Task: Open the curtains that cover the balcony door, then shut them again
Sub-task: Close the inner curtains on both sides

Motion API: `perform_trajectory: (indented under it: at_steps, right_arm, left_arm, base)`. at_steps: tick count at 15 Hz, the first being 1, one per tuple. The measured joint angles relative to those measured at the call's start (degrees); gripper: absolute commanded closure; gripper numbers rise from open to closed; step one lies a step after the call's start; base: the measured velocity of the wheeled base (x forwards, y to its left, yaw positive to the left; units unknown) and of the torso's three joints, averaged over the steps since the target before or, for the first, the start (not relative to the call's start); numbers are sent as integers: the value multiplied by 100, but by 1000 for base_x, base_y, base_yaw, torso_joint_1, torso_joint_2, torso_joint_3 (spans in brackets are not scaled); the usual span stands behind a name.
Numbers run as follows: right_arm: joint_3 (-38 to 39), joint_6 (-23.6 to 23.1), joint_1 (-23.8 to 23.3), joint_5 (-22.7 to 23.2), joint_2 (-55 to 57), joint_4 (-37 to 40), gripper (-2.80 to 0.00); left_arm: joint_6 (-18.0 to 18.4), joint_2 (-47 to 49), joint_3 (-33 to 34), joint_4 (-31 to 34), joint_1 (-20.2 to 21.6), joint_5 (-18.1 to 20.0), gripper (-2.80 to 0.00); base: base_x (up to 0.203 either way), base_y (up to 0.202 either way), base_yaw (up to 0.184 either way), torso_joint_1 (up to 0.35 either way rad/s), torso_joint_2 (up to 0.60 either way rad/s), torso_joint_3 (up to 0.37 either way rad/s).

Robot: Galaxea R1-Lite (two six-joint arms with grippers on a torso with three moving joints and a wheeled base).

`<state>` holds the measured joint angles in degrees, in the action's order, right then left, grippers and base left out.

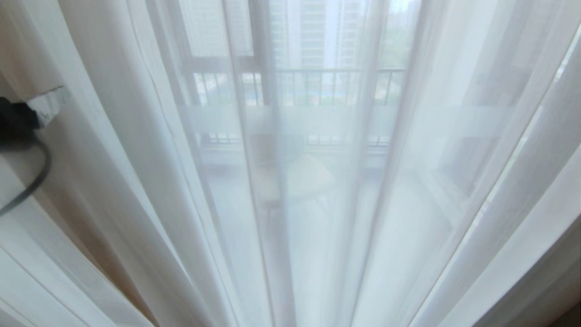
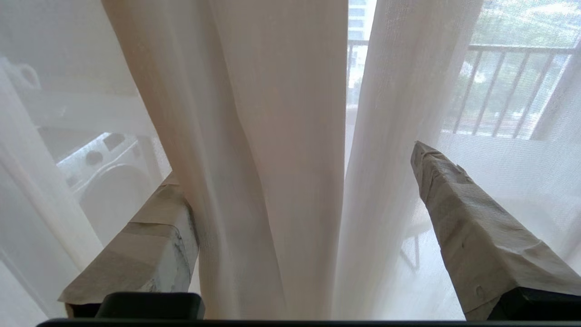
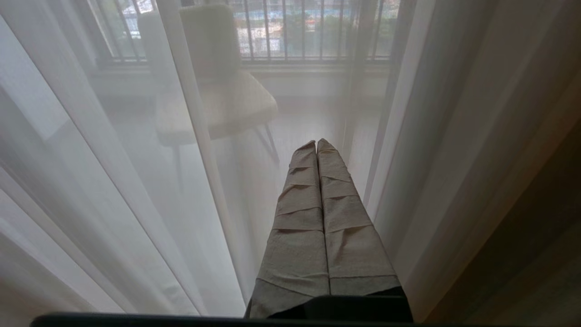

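While drawn shut across the whole head view, white sheer curtains (image 1: 317, 204) hanging in long vertical folds, see-through enough to show the balcony door (image 1: 254, 63) frame behind, then a railing (image 1: 317, 86) and tall buildings (image 1: 317, 32) outside. Pale chair (image 1: 304, 177) dimly visible through the fabric on the balcony floor. At the far left edge of the head view, left gripper (image 1: 47, 104) up against the sheers, a black cable (image 1: 32, 186) looping beneath it. From the left wrist: tape-wrapped fingers (image 2: 472, 227) spread wide apart, a bunched fold of sheer hanging between them, touching the near finger but clamped by neither. Beyond that fabric, a white appliance (image 2: 104, 181) with round dials. From the right wrist: right gripper (image 3: 317, 145) pressed fully together, holding nothing, pointing at the sheers with darker folds of thicker drape (image 3: 522, 159) alongside.
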<state>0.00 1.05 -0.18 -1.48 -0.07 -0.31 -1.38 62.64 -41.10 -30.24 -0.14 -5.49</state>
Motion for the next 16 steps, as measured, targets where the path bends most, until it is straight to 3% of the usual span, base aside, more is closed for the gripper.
perform_trajectory:
  at_steps: [10,15,16]
  right_arm:
    - [0,0,0,-1,0,0,0]
    - [0,0,0,0,0,-2,0]
    - [0,0,0,-1,0,-2,0]
  left_arm:
    - [1,-1918,511,1513,47,-10,-280]
    - [-7,-2457,617,1926,47,-10,-280]
    - [-18,-2543,675,1938,47,-10,0]
  base:
    - [0,0,0,0,0,0]
    - [0,0,0,0,0,0]
    - [0,0,0,0,0,0]
